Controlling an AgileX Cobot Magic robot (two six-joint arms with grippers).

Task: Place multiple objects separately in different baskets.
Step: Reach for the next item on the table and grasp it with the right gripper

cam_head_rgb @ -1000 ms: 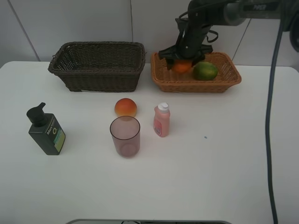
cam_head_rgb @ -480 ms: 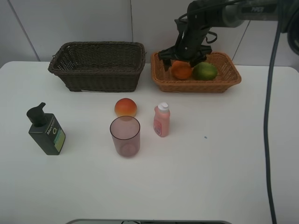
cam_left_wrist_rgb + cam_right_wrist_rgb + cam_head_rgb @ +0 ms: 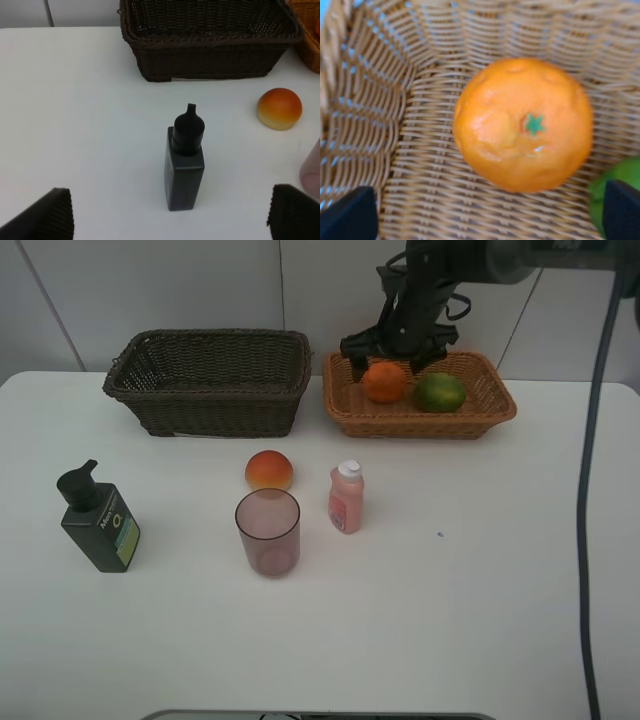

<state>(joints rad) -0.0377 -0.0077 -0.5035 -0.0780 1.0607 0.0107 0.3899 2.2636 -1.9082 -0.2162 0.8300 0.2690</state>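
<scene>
Since a second ago the right gripper [image 3: 392, 352] has risen off the orange [image 3: 385, 382] and spread its jaws, which now grip nothing. At far left the dark green pump bottle [image 3: 98, 525] stands upright on the table [image 3: 480, 590]. The left gripper [image 3: 167, 222] hovers near it, jaws wide apart and holding nothing. Rightward come the dark brown basket [image 3: 210, 405], the peach-like fruit [image 3: 268, 470], the mauve cup [image 3: 268, 532] and the pink bottle [image 3: 346, 498]. The orange lies in the tan basket [image 3: 430, 425], just beside the green fruit [image 3: 439, 392].
</scene>
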